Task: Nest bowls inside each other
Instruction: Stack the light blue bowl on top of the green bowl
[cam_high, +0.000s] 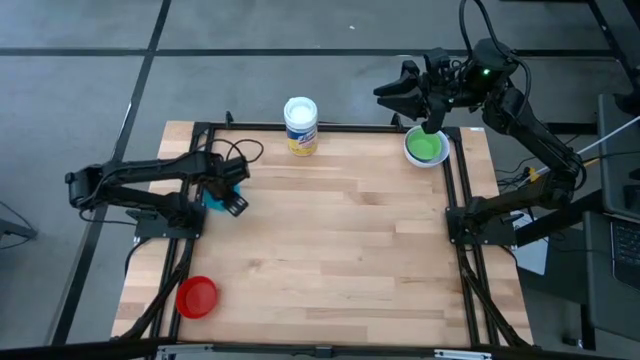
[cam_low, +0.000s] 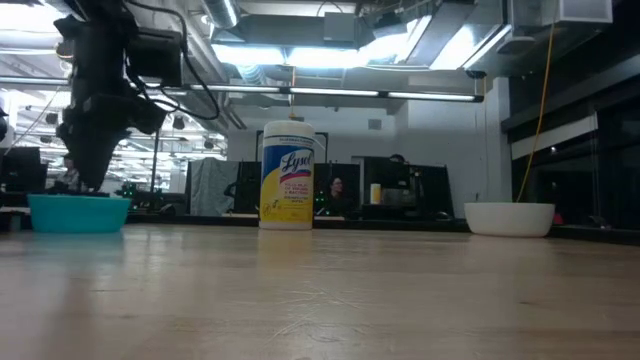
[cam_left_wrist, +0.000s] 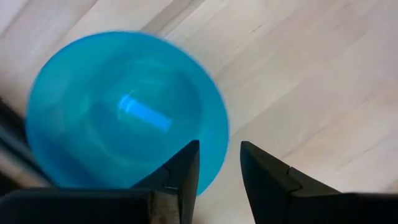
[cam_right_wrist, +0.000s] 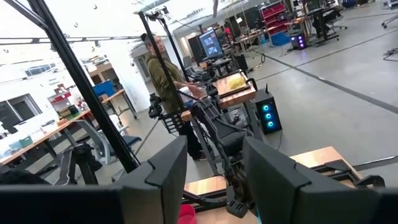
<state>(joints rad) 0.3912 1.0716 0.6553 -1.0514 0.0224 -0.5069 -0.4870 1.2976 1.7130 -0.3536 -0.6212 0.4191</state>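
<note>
Left wrist view — fingers (cam_left_wrist: 219, 171) parted over light blue bowl (cam_left_wrist: 124, 112)

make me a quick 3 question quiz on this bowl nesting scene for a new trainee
1. True or false: the green bowl already sits inside the white bowl.
2. Which bowl lies under the left gripper? A) red B) light blue C) green
3. Fill in: the red bowl lies alone near the table's front ____ corner, as seen from above.

Key
1. True. They sit nested at the back right, below the right gripper.
2. B. The light blue bowl is under the left gripper; its open fingers straddle the rim.
3. Left.
</note>
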